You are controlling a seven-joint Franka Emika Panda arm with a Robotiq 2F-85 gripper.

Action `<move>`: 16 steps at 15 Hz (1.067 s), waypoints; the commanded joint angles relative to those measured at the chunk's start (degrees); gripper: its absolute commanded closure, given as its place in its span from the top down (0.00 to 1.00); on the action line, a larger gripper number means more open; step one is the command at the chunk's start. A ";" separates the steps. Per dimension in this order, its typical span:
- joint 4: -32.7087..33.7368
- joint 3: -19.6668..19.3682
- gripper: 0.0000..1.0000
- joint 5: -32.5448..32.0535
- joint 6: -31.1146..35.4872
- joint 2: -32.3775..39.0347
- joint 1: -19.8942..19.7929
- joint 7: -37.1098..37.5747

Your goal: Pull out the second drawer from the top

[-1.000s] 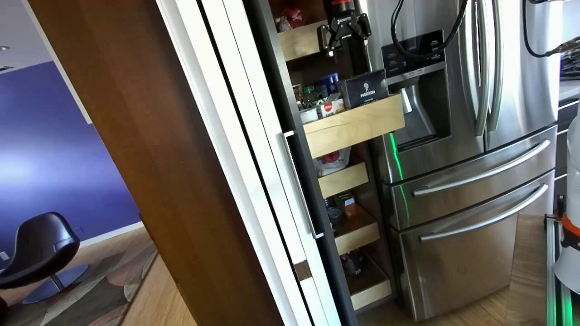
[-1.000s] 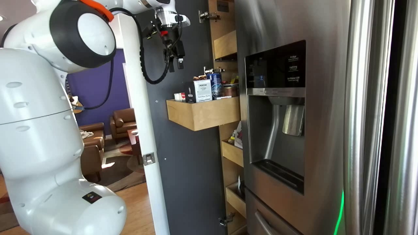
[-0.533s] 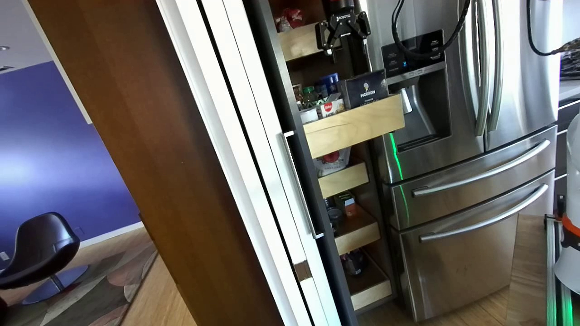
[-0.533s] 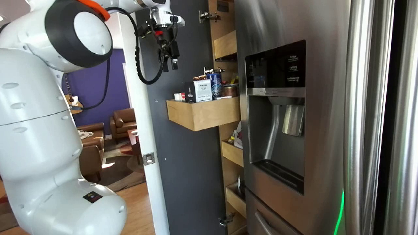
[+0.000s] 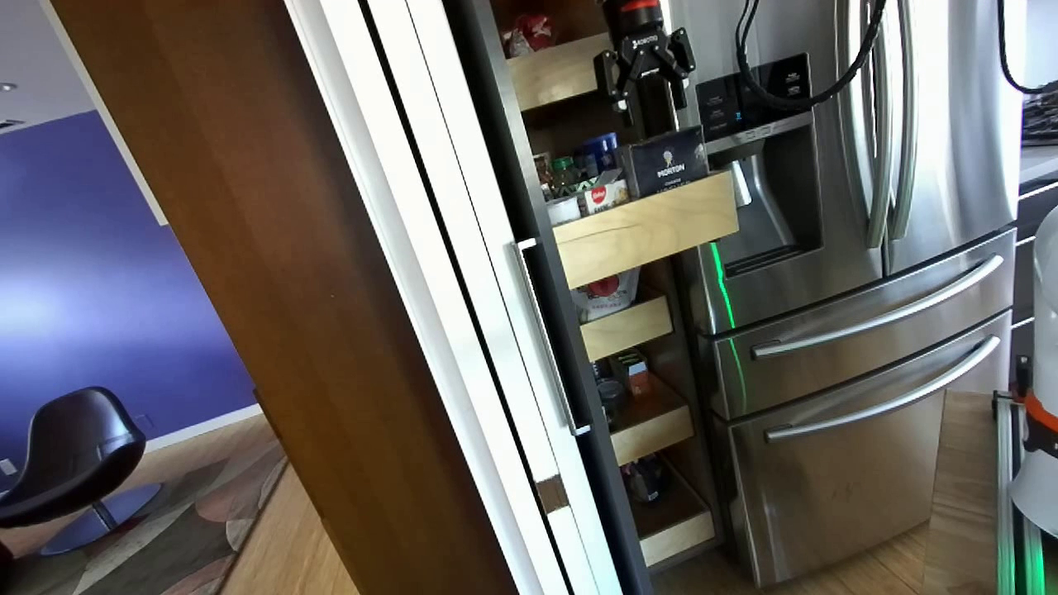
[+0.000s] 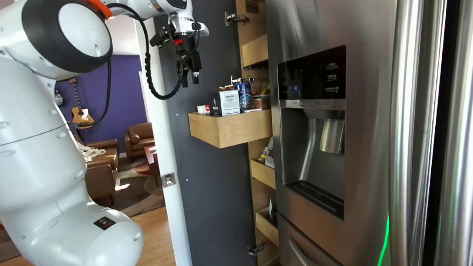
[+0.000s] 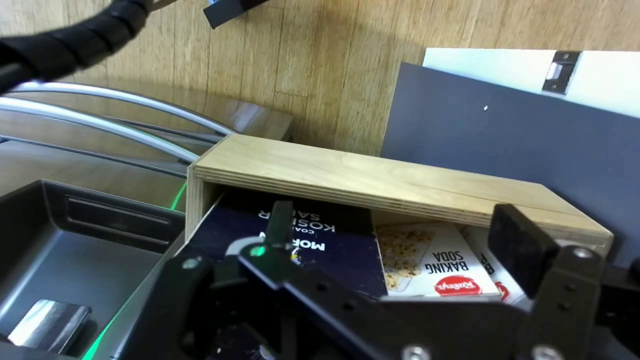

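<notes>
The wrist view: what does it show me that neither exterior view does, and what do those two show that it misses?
Only the wrist view: the words BAKING SODA on a white Raley's box, unreadable elsewhere.

Only the exterior views: the upper wooden drawer, in both exterior views; the acoustic guitar and brown leather armchair, in an exterior view; the dark pedestal chair, in an exterior view.

Shared by all: the pulled-out wooden drawer, the Morton kosher salt box in it, and the open pincer.

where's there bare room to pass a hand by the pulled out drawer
Below the drawer, between the gray door and the fridge, looks open; wood floor shows beyond its front. Inside is crowded: Morton box, baking soda box and blue canister, with the fingers hanging above.
</notes>
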 commanded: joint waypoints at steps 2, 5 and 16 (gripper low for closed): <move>-3.47 1.44 1.00 -1.33 2.01 -2.08 1.24 -0.50; -12.61 3.37 1.00 -0.01 4.98 -6.80 2.60 0.00; -43.71 3.56 1.00 4.92 16.31 -28.25 3.05 -4.18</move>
